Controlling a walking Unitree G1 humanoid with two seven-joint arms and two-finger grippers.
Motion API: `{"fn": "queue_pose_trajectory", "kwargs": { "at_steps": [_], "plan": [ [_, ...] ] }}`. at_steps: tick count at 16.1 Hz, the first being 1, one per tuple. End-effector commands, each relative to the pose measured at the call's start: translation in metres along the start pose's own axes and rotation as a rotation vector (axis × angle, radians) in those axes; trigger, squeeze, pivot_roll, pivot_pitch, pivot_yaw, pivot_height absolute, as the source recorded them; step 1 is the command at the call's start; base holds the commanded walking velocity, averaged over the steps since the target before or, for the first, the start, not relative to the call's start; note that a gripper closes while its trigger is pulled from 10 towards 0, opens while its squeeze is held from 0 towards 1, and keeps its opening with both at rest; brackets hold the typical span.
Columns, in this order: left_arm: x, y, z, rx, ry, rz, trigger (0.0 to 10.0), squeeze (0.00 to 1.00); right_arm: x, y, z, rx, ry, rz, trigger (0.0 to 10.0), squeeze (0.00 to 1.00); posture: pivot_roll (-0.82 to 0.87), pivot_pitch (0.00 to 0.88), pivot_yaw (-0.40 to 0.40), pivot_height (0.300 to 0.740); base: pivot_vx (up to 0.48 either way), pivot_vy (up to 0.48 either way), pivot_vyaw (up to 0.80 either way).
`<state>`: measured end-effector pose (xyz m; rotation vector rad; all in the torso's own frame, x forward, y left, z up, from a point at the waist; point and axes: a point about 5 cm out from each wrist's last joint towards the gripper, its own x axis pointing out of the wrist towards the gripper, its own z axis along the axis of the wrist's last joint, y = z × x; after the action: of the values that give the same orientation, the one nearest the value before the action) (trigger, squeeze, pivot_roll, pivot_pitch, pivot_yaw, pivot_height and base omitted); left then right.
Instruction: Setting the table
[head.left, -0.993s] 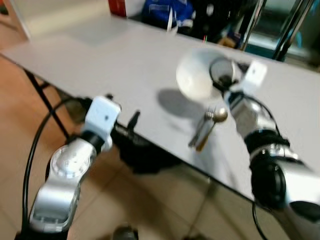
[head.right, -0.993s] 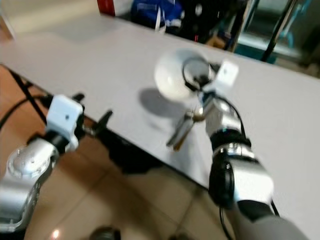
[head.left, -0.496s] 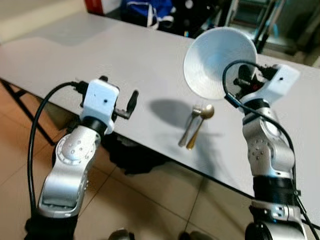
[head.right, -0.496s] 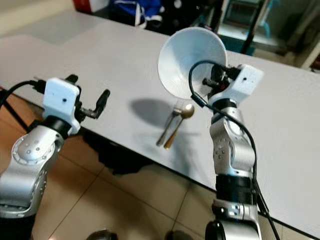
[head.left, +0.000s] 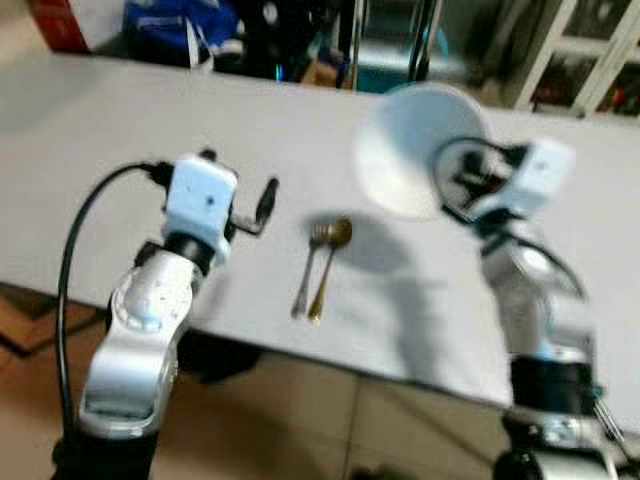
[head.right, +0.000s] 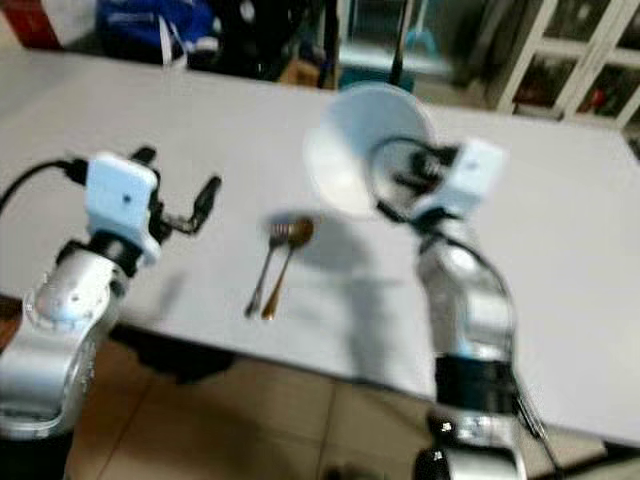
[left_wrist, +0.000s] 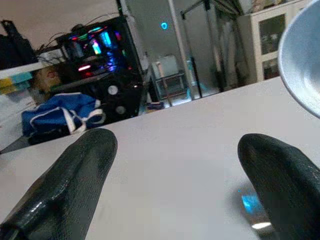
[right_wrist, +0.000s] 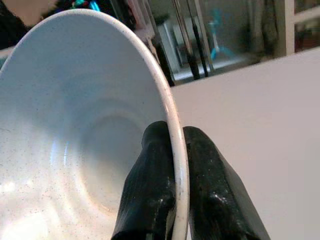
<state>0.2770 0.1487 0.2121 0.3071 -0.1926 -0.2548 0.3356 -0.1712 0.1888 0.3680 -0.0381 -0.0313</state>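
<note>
Right gripper (right_wrist: 172, 175) holds a white bowl (head.left: 410, 150) tilted above the table (head.left: 120, 130)

Its two fingers pinch the bowl's rim, one inside and one outside. A fork (head.left: 308, 268) and a spoon (head.left: 330, 262) lie side by side on the table between the arms. The left gripper (left_wrist: 175, 185) hovers over the table with fingers spread, holding nothing

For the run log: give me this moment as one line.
right gripper: shut on bowl rim, held above table | left gripper: open, empty, over table | fork and spoon: side by side on table
</note>
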Motion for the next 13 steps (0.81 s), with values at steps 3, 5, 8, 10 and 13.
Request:
{"fn": "queue_pose_trajectory", "kwargs": {
  "at_steps": [3, 5, 8, 10, 13],
  "plan": [
    [-0.002, 0.006, 0.0, 0.01, 0.002, 0.024, 10.0, 0.0, 0.005, 0.032, 0.003, 0.017, 0.025, 0.135, 10.0, 0.0, 0.06, 0.038, -0.003, 0.74, 0.416, 0.0, 0.0],
    [-0.002, 0.006, 0.0, 0.01, 0.001, 0.026, 10.0, 0.0, 0.006, 0.033, 0.002, 0.03, 0.045, 0.151, 10.0, 0.0, 0.06, 0.038, -0.005, 0.74, 0.416, 0.0, 0.0],
    [-0.003, 0.006, 0.001, 0.026, 0.0, 0.025, 10.0, 0.0, 0.009, 0.037, -0.002, 0.031, 0.087, 0.188, 10.0, 0.0, 0.07, 0.036, -0.012, 0.74, 0.265, 0.0, 0.0],
    [-0.005, 0.003, 0.0, 0.041, 0.006, -0.016, 10.0, 0.0, 0.012, 0.04, -0.006, 0.026, 0.119, 0.21, 10.0, 0.0, 0.07, 0.035, -0.011, 0.74, 0.0, 0.0, 0.0],
    [-0.014, 0.001, -0.005, 0.031, 0.034, -0.155, 10.0, 0.0, 0.025, 0.039, -0.014, 0.03, 0.197, 0.208, 10.0, 0.0, 0.07, 0.034, -0.013, 0.74, 0.0, 0.0, 0.0]
  ]
}}
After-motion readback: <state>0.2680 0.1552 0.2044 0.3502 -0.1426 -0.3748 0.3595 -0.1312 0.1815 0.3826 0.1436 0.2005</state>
